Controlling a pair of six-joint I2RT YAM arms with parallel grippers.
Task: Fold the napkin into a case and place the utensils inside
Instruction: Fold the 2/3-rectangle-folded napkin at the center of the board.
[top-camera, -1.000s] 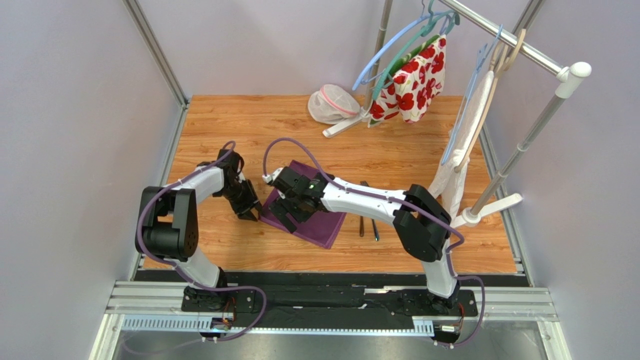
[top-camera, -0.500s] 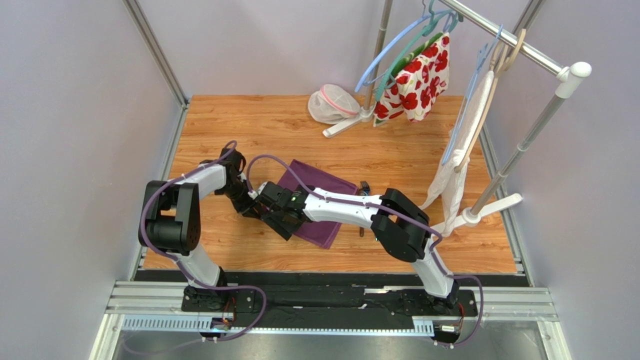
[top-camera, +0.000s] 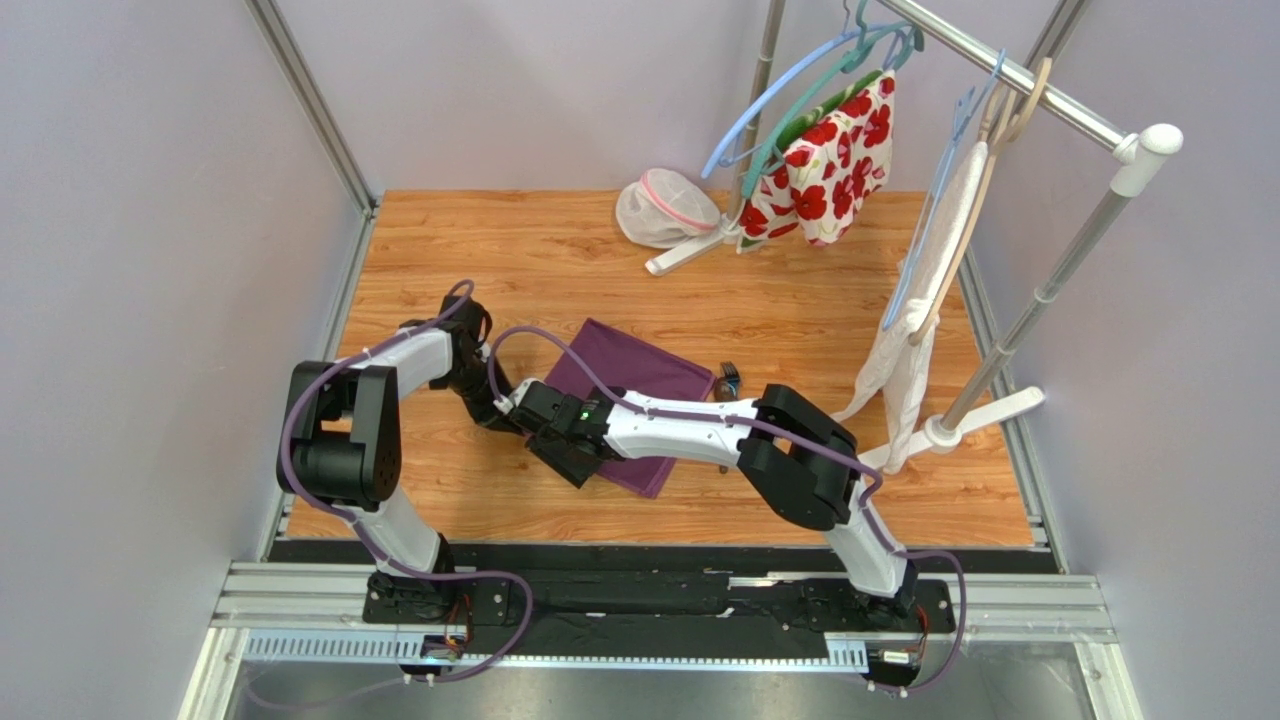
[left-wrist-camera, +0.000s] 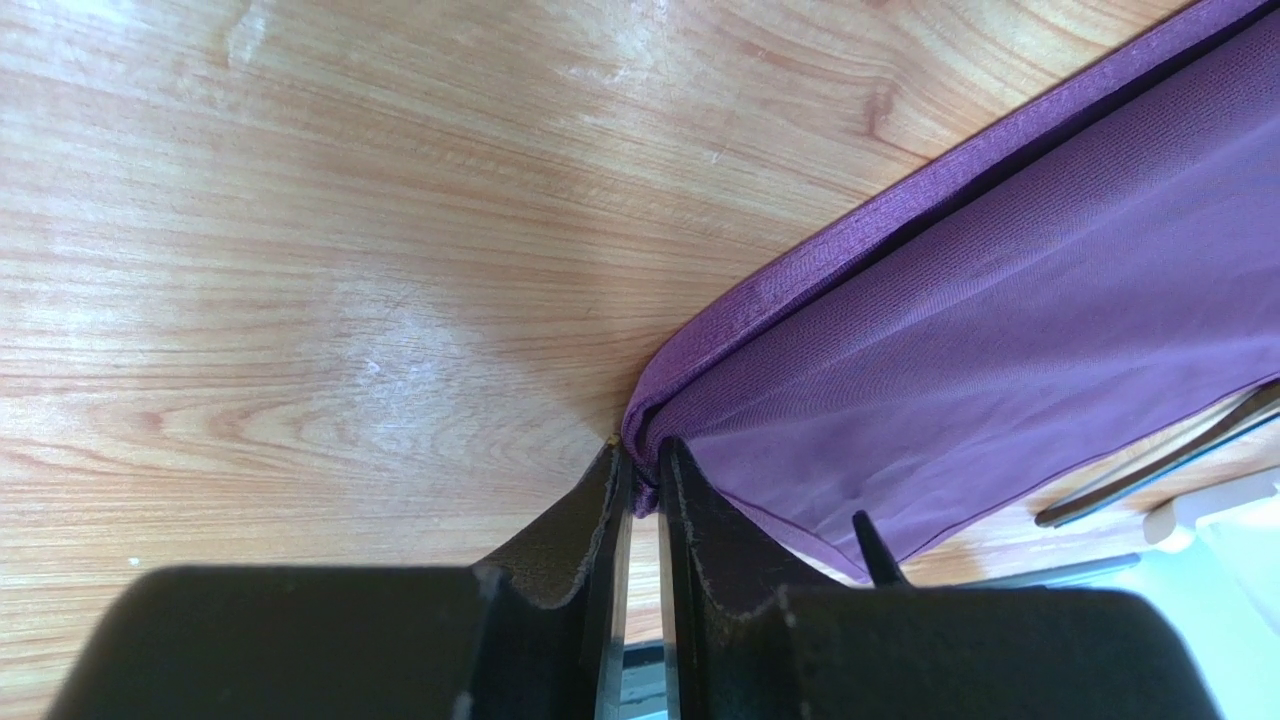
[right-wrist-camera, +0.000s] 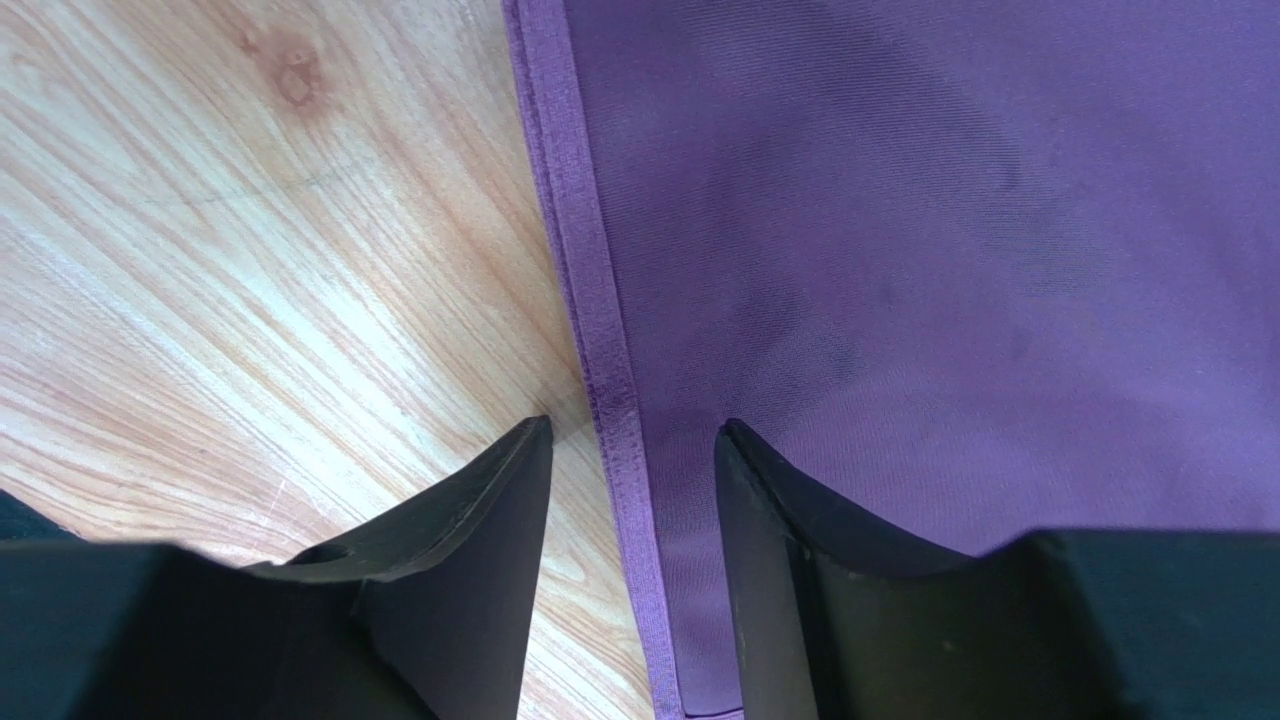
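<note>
The left gripper (left-wrist-camera: 642, 459) pinches a corner of the napkin (left-wrist-camera: 992, 285), fingers almost together on the cloth, while the right gripper (right-wrist-camera: 631, 443) stands spread astride the napkin's hemmed edge; the plum napkin lies on the wooden table (left-wrist-camera: 301, 225), a dark utensil (left-wrist-camera: 1157, 465) beside its opposite edge

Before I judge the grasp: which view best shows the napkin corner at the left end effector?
Left wrist: the napkin corner meets the left end effector tips. Top external hides it; right wrist shows only hem.
</note>
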